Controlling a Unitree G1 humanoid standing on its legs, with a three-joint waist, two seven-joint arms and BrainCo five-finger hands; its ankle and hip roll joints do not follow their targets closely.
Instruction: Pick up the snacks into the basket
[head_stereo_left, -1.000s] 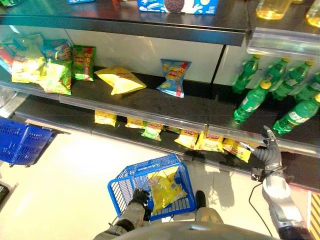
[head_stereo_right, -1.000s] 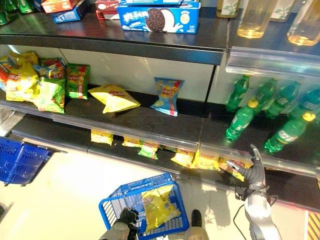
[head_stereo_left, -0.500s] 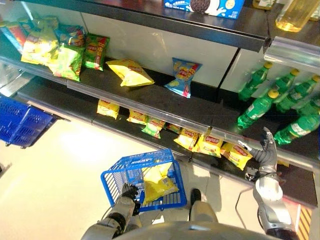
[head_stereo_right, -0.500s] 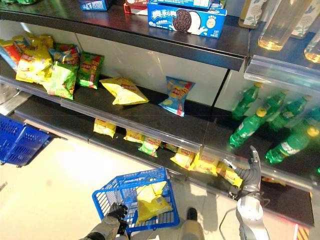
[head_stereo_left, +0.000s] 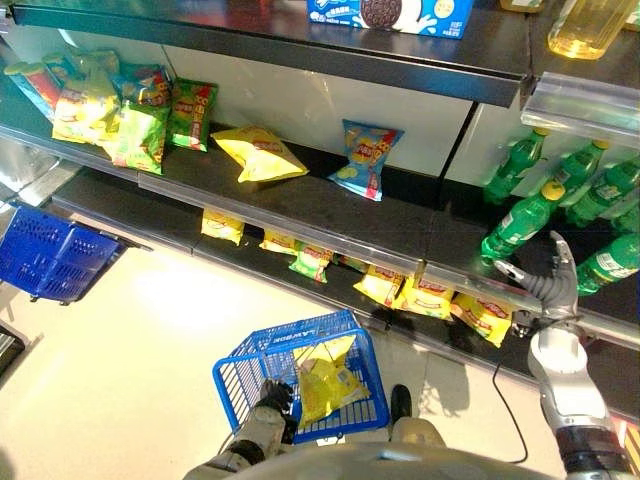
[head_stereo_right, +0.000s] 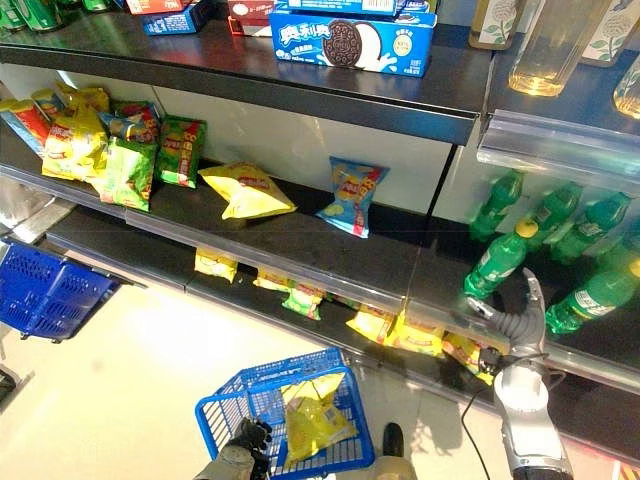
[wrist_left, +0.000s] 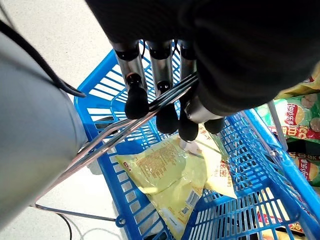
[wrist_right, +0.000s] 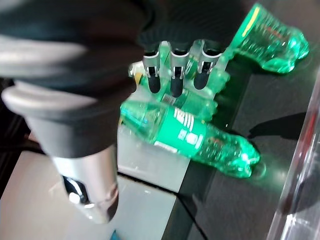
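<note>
my left hand (wrist_left: 165, 107) is clenched on the handle of the blue basket (head_stereo_left: 250, 375), which holds a couple of yellow snack bags (head_stereo_left: 325, 375), while my right hand (head_stereo_left: 550, 285) is released and empty before the shelf's green soda bottles.

— What do your arms look like?
— Silver-grey shells; a dark ribbed cover wraps each wrist.
— And the fingers?
— My right hand (head_stereo_left: 548, 283) and left hand (wrist_left: 165, 100) have silver fingers with dark tips.
</note>
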